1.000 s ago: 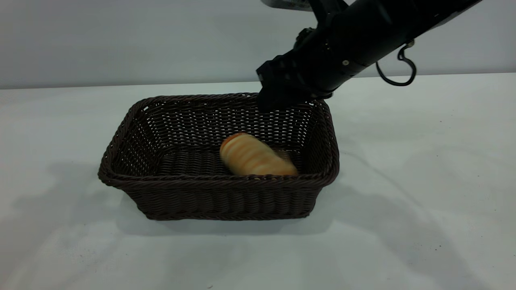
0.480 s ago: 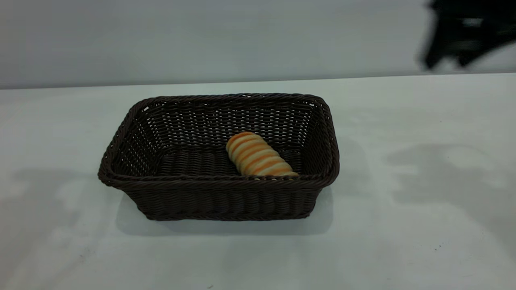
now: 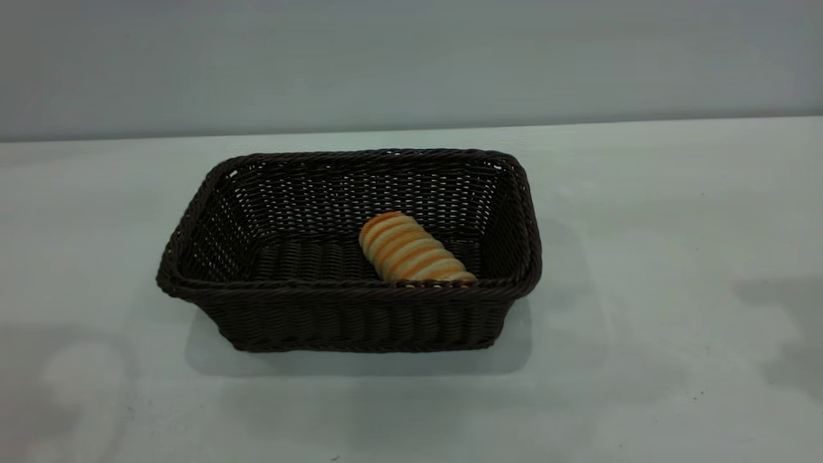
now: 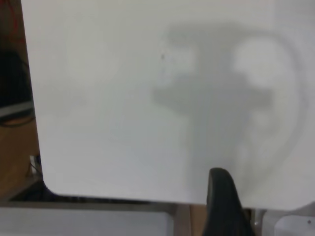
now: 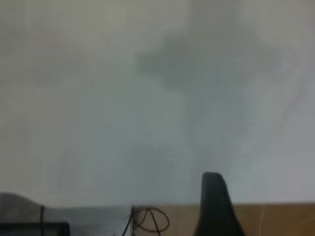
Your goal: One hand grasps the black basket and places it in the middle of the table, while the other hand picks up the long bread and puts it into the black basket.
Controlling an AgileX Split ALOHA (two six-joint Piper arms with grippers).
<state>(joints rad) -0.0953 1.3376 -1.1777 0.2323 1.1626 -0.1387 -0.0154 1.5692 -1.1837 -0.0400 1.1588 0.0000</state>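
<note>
One black basket sits on the table, a little left of the middle of the outside picture, with its long side facing the camera. It is dark and woven, with a thick twisted rim and sides that lean outward and have small holes in them. One long bread lies inside the black basket, down on the woven floor, in the right half. The long bread is golden orange with pale stripes across it. It lies slanted, with one end toward the middle of the black basket and the other end tucked down behind the front rim, close to the front wall. The table is white and flat, with soft grey shadows at the lower left and at the far right of the outside picture, and a few tiny dark specks near the bottom right. A plain grey wall fills the top of that picture. The left claw shows only as one dark blurry bit in the left wrist picture, above a bare corner of the table with a grey shadow on it; if it is spread or pressed together cannot be told. The right claw also shows only as one dark bit, above bare white table near its edge, and its state cannot be told either
</note>
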